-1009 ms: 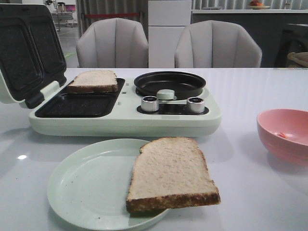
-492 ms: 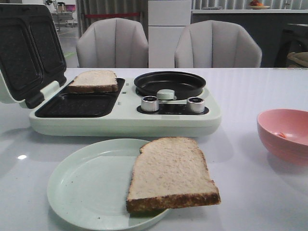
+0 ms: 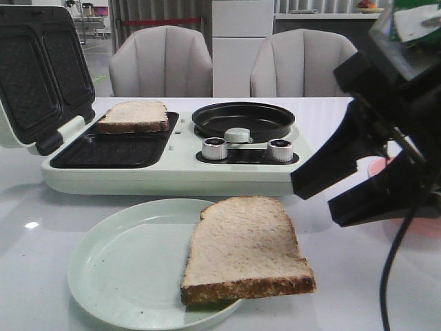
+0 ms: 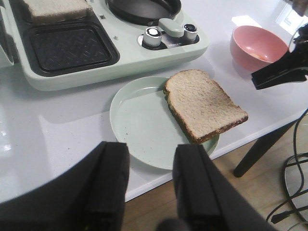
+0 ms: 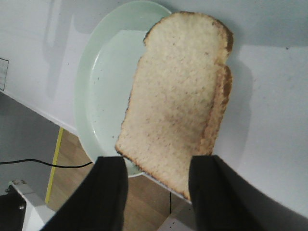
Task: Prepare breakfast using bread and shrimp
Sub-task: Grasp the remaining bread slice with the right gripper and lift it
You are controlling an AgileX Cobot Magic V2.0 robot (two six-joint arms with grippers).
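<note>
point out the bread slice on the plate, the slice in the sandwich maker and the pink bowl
bread slice on the plate [image 3: 244, 248], front view, middle of its top face
slice in the sandwich maker [image 3: 134, 114], front view, middle of its top face
pink bowl [image 4: 255, 43], left wrist view, inner wall

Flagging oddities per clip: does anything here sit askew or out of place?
Yes: the bread slice on the pale green plate lies askew, its crust end overhanging the plate's rim toward the table edge. The other slice sits in the sandwich maker's far tray. Nothing spilled.
</note>
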